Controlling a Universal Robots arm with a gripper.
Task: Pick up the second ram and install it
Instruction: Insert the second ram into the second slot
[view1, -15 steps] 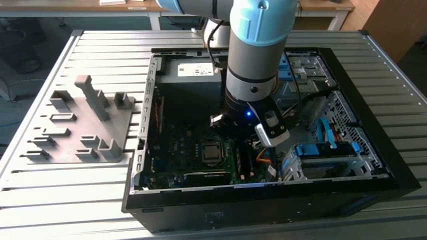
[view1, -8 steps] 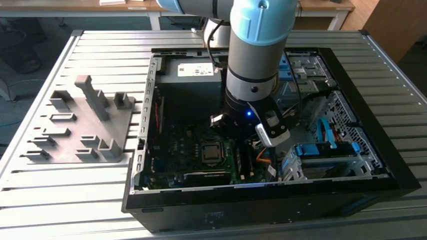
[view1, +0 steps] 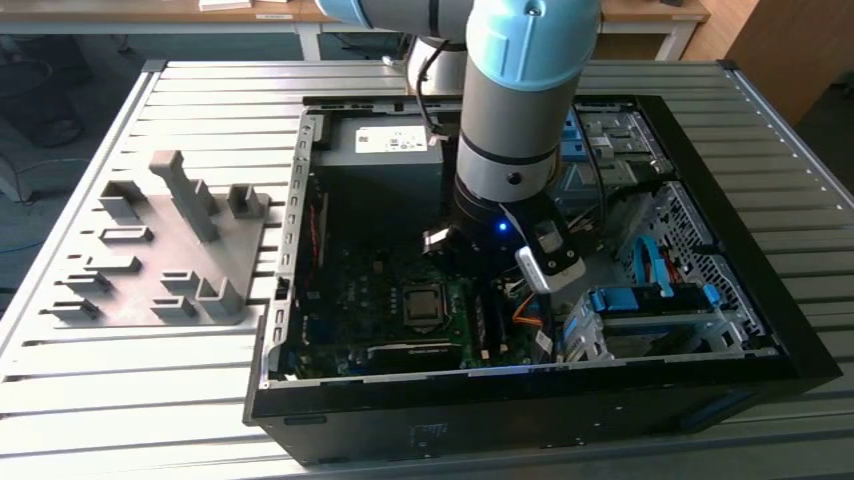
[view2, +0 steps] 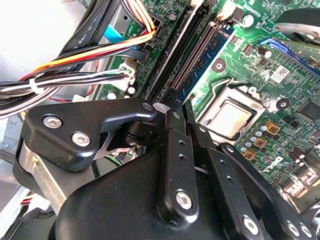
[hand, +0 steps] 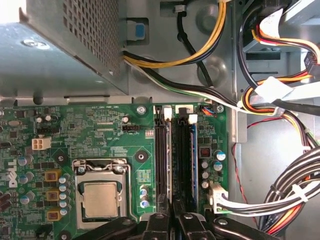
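Inside the computer case (view1: 534, 405): the robot arm (view1: 521, 100) reaches straight down from above, and its lower end sits low over the green main board (hand: 100, 130), toward the exterior view's right of the processor.
Claw (hand: 172, 209): seen in the first wrist view with its two black fingers (hand: 159, 220) drawn close together, clenched on a thin dark strip that runs between them.
Memory stick (hand: 172, 160): seen edge-on as that dark strip. It stands upright along the row of long slots, between a black slot (hand: 161, 160) and the next black slot beside a blue slot (hand: 194, 160).
Seating: I cannot tell whether the stick is pressed fully home or only resting in the slot mouth.
Latches: two white clips (hand: 167, 113) show at the far end of the slots.
Processor (hand: 100, 199): bare metal lid in its socket, near the slots but apart from the claw.
Cables (hand: 295, 195): bundled wires run beside the slots, clear of the fingers.
Tabletop (view1: 107, 420): slatted metal, carrying the case and a grey slotted holder block (view1: 167, 245) well apart from the arm.
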